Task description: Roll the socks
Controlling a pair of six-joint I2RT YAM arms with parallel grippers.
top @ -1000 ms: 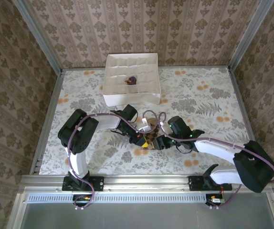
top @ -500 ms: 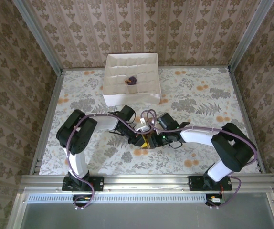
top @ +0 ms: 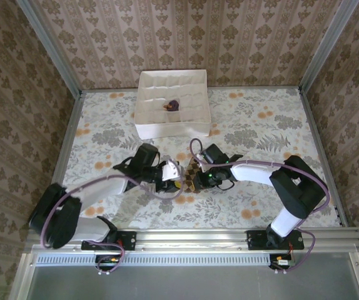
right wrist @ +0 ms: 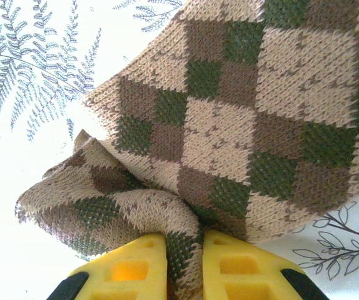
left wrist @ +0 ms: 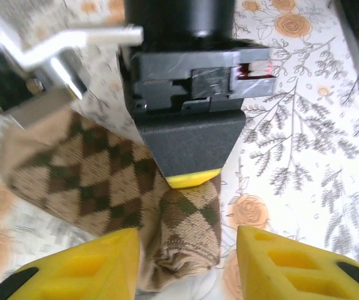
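— Floral table (top: 261, 137), divided box (top: 148, 130)?
— Box at the far edge; purple sock (top: 173, 104) in a middle compartment.
— Diamond-checked sock (top: 192, 175)?
— Mid-table. Right gripper (right wrist: 201, 240) clenched on its fold; left gripper (left wrist: 187, 240) released, fingers straddling its end

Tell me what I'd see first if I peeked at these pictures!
A brown-and-tan checked sock lies at the middle of the table: the right gripper pinches a fold of it, the left gripper stands open over it. Farther back, a white divided box holds one dark purple bundle.
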